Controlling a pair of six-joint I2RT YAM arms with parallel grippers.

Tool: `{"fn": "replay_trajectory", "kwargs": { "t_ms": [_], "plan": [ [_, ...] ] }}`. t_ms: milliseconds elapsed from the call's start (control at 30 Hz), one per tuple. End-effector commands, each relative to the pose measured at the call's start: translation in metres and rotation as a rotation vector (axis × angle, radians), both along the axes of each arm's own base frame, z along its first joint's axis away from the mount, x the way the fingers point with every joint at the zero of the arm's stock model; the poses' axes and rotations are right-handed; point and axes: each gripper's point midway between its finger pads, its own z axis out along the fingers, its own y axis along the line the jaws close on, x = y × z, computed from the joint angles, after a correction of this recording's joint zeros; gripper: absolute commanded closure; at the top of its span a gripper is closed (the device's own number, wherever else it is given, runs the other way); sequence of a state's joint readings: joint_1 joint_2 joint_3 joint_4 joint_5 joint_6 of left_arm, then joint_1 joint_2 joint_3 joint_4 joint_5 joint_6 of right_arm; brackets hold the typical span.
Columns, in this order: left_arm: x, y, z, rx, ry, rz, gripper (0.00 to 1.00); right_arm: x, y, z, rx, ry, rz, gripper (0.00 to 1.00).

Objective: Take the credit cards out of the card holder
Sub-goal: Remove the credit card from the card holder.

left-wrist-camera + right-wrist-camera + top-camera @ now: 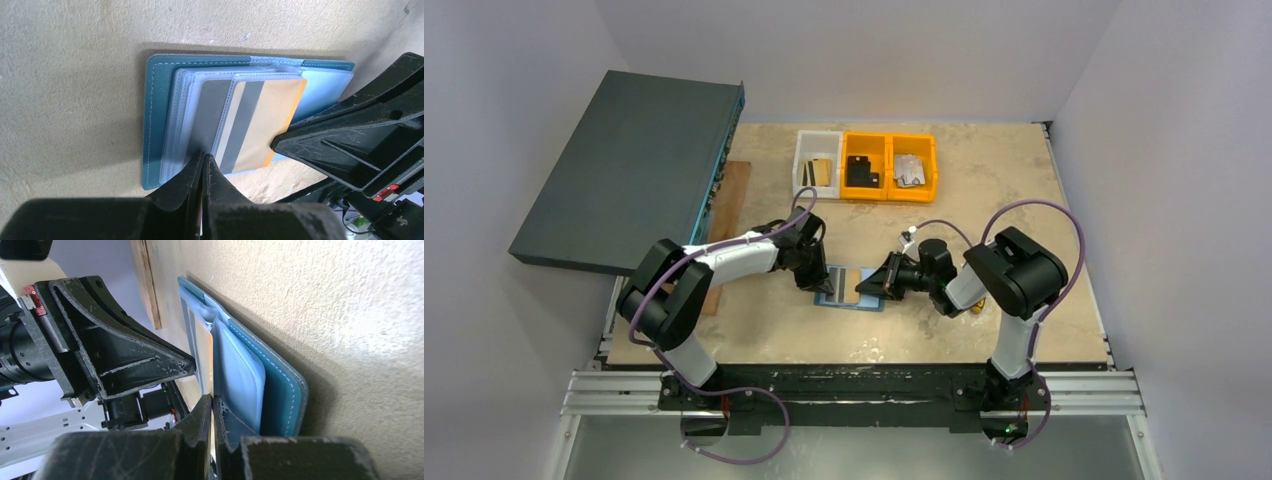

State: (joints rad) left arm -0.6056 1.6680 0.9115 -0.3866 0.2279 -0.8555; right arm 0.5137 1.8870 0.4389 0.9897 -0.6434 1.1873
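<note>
While the left tool [202,162], clenched on nothing, presses the open card holder [157,120] to the table [75,75] beneath its tips, the right tool [212,401] pinches the gold card [265,125] by its near edge; thin, stiff and slick, it should slide out if drawn flat.

Beige table [1024,200], card holder [865,303], white bin [802,160], orange bins [889,165], wooden board [729,200]

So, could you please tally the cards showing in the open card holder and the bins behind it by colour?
Silvery-grey credit card: 1
Gold credit card: 1
White bin: 1
Orange bins: 2
Total: 5
</note>
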Motion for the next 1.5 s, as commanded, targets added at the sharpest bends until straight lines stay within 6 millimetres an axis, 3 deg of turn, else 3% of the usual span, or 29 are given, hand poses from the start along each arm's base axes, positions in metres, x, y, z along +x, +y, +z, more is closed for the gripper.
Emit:
{"fn": "replay_trajectory", "kwargs": {
  "t_ms": [0,100,300,567,767,1133,1333,1467],
  "plan": [
    [-0.018,0.037,-0.029,0.158,0.078,0.036,1.0,0.011,-0.004,0.012,-0.004,-0.069,-0.023,1.0],
    [-0.018,0.036,-0.031,0.16,0.082,0.033,1.0,0.012,-0.004,0.011,-0.016,-0.072,-0.018,1.0],
    [-0.017,0.035,-0.032,0.154,0.085,0.032,1.0,0.014,-0.003,0.011,-0.017,-0.074,-0.013,0.84],
    [-0.017,0.032,-0.032,0.146,0.087,0.028,1.0,0.017,0.001,0.013,0.003,-0.073,-0.013,0.81],
    [-0.016,0.031,-0.032,0.142,0.09,0.026,1.0,0.016,0.007,0.01,0.006,-0.067,0.007,0.8],
    [-0.017,0.033,-0.034,0.152,0.097,0.029,1.0,0.012,0.009,0.007,0.007,-0.054,0.014,0.92],
    [-0.019,0.034,-0.035,0.16,0.105,0.033,1.0,0.012,0.006,0.008,-0.005,-0.06,0.006,0.91],
    [-0.018,0.035,-0.035,0.162,0.104,0.035,1.0,0.012,0.006,0.009,0.005,-0.062,0.009,0.84]
  ]
}}
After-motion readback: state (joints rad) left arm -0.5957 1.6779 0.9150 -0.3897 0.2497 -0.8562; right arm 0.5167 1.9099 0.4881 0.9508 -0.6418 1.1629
